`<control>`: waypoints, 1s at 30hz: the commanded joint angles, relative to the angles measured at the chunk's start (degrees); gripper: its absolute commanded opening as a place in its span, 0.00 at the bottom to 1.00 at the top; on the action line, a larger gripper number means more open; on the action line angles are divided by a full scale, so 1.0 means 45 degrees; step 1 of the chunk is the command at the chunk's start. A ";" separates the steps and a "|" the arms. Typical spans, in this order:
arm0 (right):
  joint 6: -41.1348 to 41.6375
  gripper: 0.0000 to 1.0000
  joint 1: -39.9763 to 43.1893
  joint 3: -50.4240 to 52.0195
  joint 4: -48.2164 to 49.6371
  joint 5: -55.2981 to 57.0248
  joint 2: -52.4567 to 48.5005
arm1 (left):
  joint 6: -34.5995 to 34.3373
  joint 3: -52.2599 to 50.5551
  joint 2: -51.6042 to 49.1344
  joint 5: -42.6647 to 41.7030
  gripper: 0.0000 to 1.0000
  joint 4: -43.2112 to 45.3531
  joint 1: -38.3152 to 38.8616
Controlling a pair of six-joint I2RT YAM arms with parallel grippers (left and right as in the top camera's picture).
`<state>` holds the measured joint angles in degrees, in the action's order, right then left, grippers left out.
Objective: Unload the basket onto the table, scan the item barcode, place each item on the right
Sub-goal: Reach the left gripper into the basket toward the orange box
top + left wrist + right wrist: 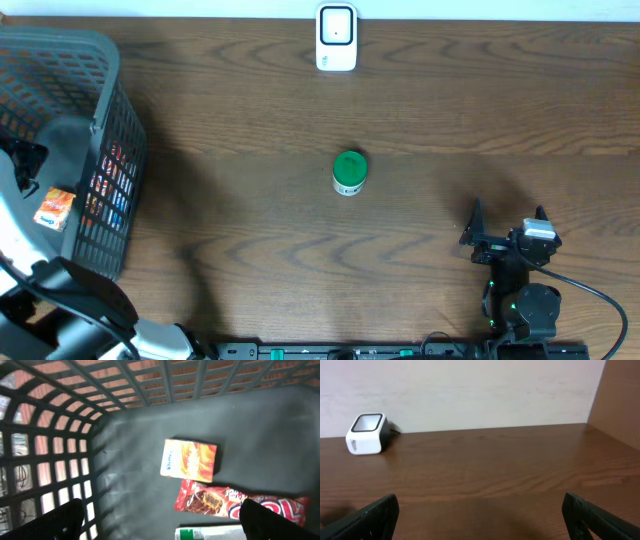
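Note:
My left gripper (165, 525) hangs open inside the dark plastic basket (150, 380), with nothing between its fingers. Below it on the basket floor lie an orange-and-white box (189, 460), a red snack packet (235, 504) and, at the bottom edge, a white item with a green mark (210, 533). The overhead view also shows the orange box (55, 208). The white barcode scanner (336, 38) stands at the table's far middle edge. My right gripper (508, 218) rests open at the front right, empty, facing the scanner (367, 433).
A small can with a green lid (349, 172) stands upright in the middle of the wooden table. The basket (110, 130) takes up the left side. A wall runs behind the scanner, and a wooden panel (617, 400) rises at the right.

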<state>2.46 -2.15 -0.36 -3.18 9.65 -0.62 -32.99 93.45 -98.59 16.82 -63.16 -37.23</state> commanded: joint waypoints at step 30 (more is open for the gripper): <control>0.0155 0.99 0.0073 0.0010 -0.0053 -0.0019 0.0063 | -0.0058 -0.0044 -0.3920 0.0078 0.98 0.1540 -0.0029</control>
<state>2.46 -2.15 -0.36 -3.16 9.67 -0.62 -32.99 93.45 -114.83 16.82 -56.49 -37.23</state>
